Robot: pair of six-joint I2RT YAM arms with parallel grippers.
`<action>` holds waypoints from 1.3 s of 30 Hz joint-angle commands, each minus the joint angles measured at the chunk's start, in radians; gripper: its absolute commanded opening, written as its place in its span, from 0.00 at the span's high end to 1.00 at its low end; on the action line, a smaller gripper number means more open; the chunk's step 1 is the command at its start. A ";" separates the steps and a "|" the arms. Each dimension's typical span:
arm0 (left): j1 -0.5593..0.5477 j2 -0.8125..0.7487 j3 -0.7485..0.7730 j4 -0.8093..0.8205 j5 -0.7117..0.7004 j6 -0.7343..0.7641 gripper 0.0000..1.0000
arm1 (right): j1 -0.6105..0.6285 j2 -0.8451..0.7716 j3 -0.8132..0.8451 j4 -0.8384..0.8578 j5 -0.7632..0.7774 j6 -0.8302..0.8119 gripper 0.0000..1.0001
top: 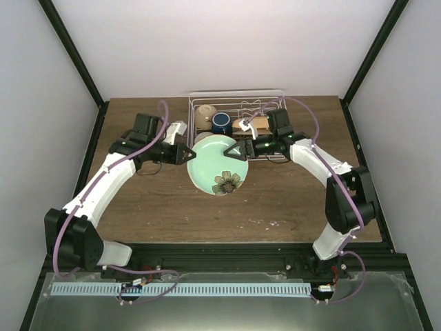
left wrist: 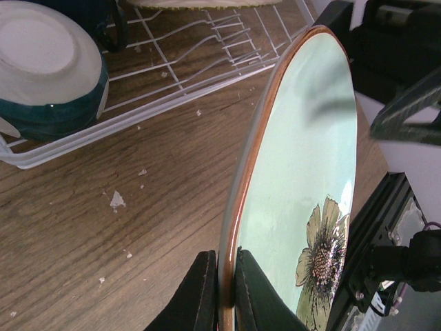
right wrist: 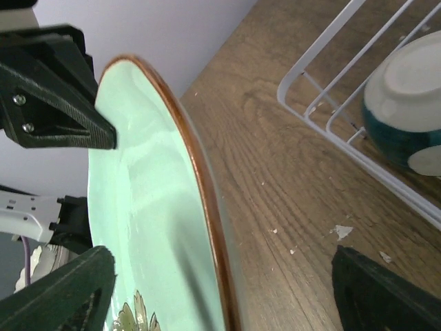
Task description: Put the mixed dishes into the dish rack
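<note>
At centre, before the rack (top: 238,92), the left gripper (top: 187,153) pinches the green plate (top: 215,167) face up; the right gripper (top: 237,151) gapes wide beside it.

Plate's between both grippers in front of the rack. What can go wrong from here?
1. The left gripper pinches only the rim of the pale green plate, so the plate may pivot or slip.
2. The right gripper is open around the opposite rim. If the left releases before it shuts, the plate likely drops.
3. The blue-and-white bowl lies at the dish rack's near edge, so the plate could knock it.
</note>
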 commanded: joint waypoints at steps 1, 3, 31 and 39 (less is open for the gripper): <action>0.005 -0.015 0.042 0.073 0.057 -0.011 1.00 | 0.025 0.019 -0.002 0.011 -0.076 -0.002 0.19; 0.005 -0.016 0.038 0.076 0.054 -0.012 1.00 | 0.032 0.020 -0.002 0.018 -0.102 -0.002 0.28; 0.071 0.001 0.058 0.144 0.069 -0.057 0.17 | 0.040 0.051 0.241 -0.240 0.009 -0.266 0.99; 0.184 -0.032 0.116 0.129 0.130 -0.087 0.09 | 0.038 -0.080 0.346 -0.370 0.327 -0.534 0.99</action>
